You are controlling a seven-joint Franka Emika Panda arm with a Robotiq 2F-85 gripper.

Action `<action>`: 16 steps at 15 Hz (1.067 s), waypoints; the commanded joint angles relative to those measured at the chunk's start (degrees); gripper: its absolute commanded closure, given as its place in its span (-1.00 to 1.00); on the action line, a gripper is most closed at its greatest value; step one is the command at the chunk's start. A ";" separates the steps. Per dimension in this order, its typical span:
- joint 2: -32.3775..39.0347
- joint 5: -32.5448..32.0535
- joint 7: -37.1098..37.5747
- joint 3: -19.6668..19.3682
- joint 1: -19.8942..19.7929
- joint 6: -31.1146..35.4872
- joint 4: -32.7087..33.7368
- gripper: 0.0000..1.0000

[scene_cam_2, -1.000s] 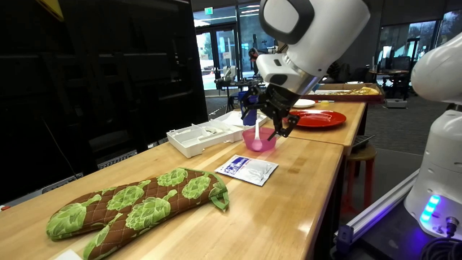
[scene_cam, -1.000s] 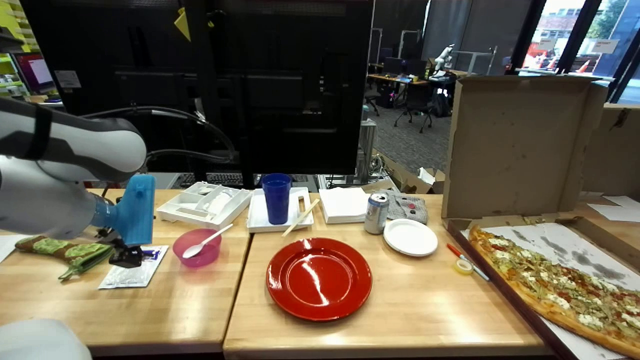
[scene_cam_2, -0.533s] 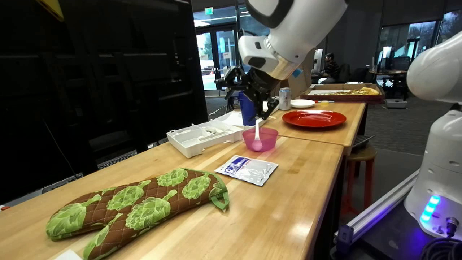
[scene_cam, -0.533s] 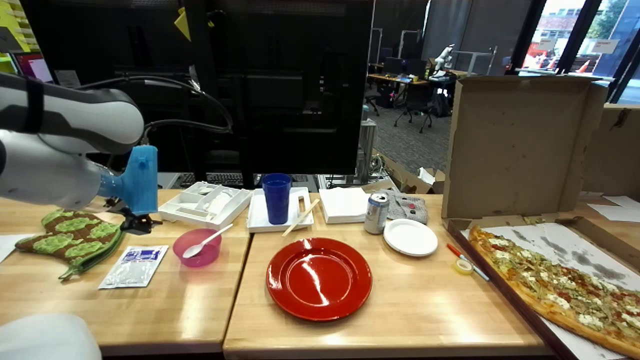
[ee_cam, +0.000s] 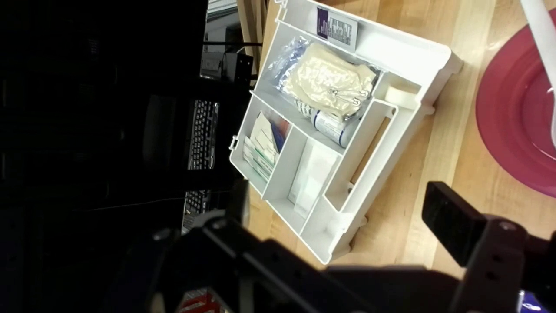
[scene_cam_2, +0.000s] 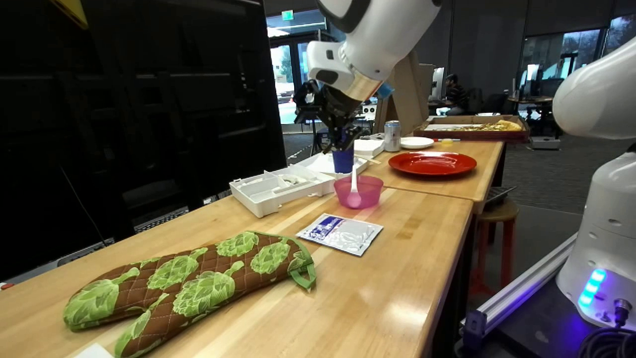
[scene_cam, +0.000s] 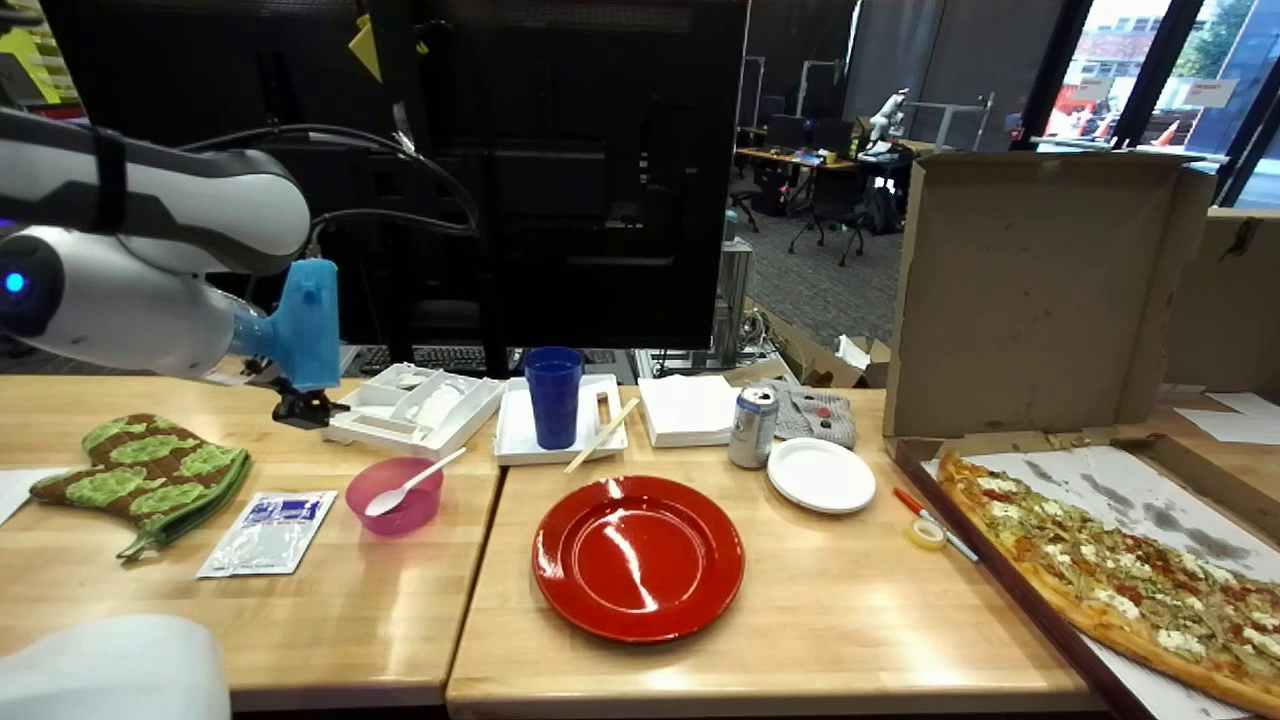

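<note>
End effector (ee_cam: 343,206) hovers above the bench (scene_cam: 380,620), its fingers (ee_cam: 454,221) spread apart. From it, in the wrist view, the divided tray (ee_cam: 408,52) lies at twelve o'clock and the bowl (ee_cam: 499,108), a spoon (ee_cam: 538,26) leaning inside, at two. In an exterior view, a mitt (scene_cam: 145,470) rests at the bowl's nine o'clock, a packet (scene_cam: 265,540) between them.

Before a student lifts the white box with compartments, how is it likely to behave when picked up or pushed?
The white box is probably stiff: its walls and dividers stand straight. Tilting it could spill things, since the clear bag lies in an open compartment. Pushed, it seems unlikely to roll or tip, being low and wide on the table.
</note>
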 commanded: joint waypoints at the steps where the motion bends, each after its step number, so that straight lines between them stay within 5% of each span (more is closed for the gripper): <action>1: -1.59 9.52 -10.09 -1.64 -1.11 0.46 -0.86 -1.00; 7: -1.57 9.57 -10.11 -0.99 -1.86 0.48 -0.21 -1.00; 12: 1.76 29.42 -26.10 -3.98 0.11 -1.83 -5.70 -1.00; 13: 3.48 24.90 -20.76 -3.13 0.37 -2.67 -4.71 -1.00; 16: 4.57 26.19 -21.59 -3.30 0.62 -3.57 -5.16 -1.00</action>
